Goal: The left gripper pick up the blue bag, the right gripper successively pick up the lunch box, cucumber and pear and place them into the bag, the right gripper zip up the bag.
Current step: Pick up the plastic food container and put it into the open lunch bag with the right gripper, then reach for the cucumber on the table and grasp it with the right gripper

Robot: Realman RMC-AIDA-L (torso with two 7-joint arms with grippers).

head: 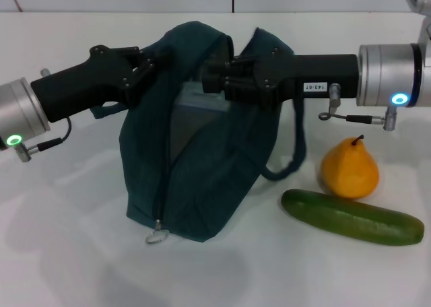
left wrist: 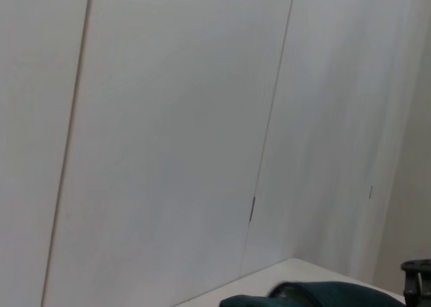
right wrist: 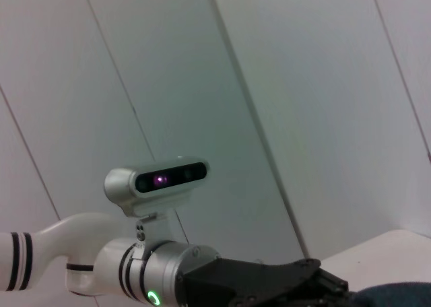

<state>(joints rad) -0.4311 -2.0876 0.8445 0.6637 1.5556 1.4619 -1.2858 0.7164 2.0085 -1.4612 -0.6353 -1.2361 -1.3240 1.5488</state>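
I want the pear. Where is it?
In the head view, the pear stands on the robot's right, right of the blue bag, touching the cucumber in front.

Lunch box [head: 196, 98] mostly hidden (inside bag [head: 202, 186]); both end effectors' fingertips buried

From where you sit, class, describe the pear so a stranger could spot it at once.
Start at the dark blue fabric bag held up mid-table. To its right lie two items; the yellow-orange pear sits just behind the long green cucumber, the only rounded, stemmed one.
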